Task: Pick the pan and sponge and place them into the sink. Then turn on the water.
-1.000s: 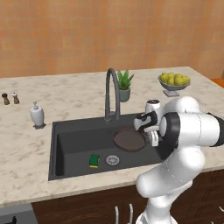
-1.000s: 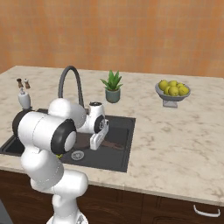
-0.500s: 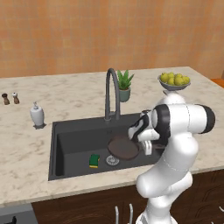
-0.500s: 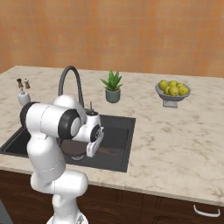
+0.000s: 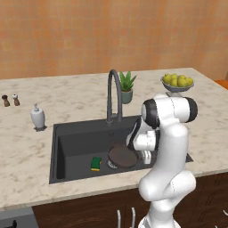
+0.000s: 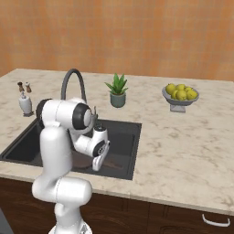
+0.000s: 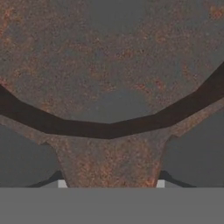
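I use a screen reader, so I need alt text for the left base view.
A white robot arm holds a round dark pan low inside a dark sink, beside a green sponge on the sink floor. A tall arched faucet stands behind, with no water running.
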